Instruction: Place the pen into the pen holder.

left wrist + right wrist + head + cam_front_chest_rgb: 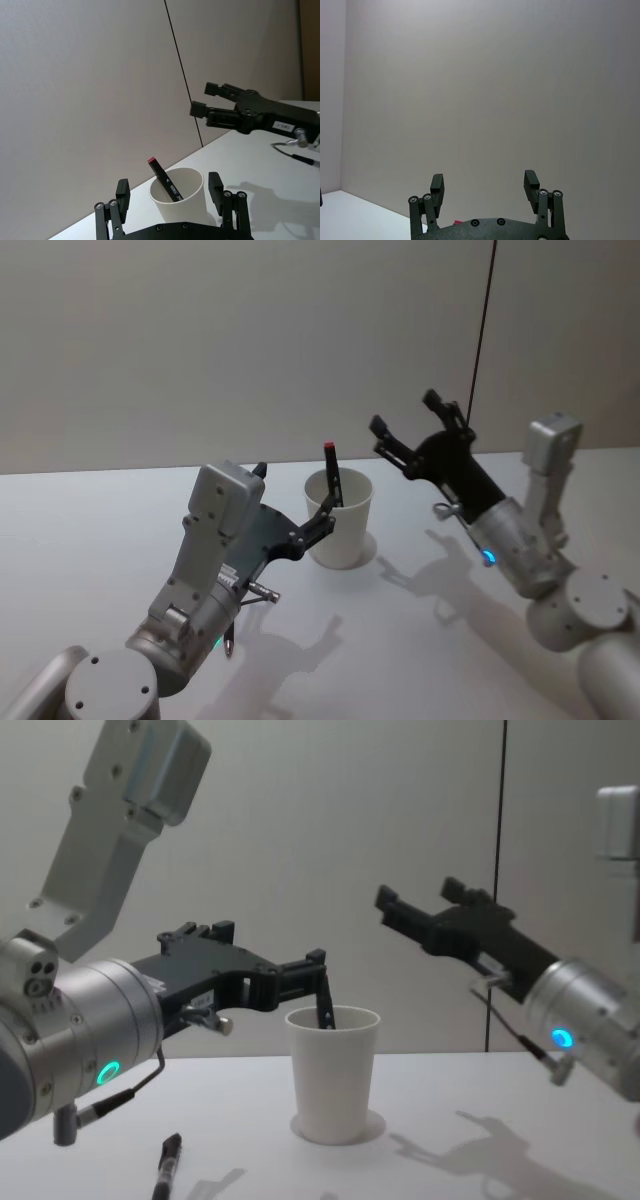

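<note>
Pen, dark with a red cap, stands inside the white paper cup that serves as holder. It leans against the rim with its capped end poking above it. Left gripper is spread open with nothing between its jaws, just beside the cup at rim height; I cannot tell whether a finger touches the rim. Right gripper is also open and empty, raised above the table, well apart from the cup on my right. A second pen lies on the table near the left arm. I judge placement done. The risk is the retreat: the cup looks light and top-loaded by the leaning pen, so a finger catching the rim or pen could tip it. I'd back out straight.
</note>
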`<state>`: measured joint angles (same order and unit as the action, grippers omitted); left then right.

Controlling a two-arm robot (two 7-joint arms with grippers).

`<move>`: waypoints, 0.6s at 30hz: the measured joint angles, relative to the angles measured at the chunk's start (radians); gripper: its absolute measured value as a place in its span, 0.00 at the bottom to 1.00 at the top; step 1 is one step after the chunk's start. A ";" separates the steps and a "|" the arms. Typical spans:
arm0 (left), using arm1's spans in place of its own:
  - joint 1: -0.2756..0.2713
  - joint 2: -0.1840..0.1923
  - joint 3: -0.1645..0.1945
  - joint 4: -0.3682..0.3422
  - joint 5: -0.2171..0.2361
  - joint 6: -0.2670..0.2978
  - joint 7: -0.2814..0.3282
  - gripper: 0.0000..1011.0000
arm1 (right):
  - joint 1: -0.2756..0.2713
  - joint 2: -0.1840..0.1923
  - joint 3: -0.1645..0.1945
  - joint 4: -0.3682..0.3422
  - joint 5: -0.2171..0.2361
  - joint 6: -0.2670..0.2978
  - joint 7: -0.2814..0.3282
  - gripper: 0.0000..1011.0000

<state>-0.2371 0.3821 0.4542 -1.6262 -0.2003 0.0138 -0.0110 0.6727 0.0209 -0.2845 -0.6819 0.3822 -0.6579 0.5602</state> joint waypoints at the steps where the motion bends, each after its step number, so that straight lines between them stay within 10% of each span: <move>1: 0.000 0.000 0.000 0.000 0.000 0.000 0.000 0.99 | -0.016 0.008 0.002 -0.031 -0.005 0.024 -0.011 0.99; 18: 0.000 0.000 0.000 0.000 0.000 0.000 0.000 0.99 | -0.275 0.148 0.050 -0.520 -0.052 0.355 -0.154 0.99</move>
<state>-0.2371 0.3822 0.4542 -1.6262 -0.2003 0.0139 -0.0110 0.3978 0.1690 -0.2344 -1.2021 0.3298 -0.3030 0.4061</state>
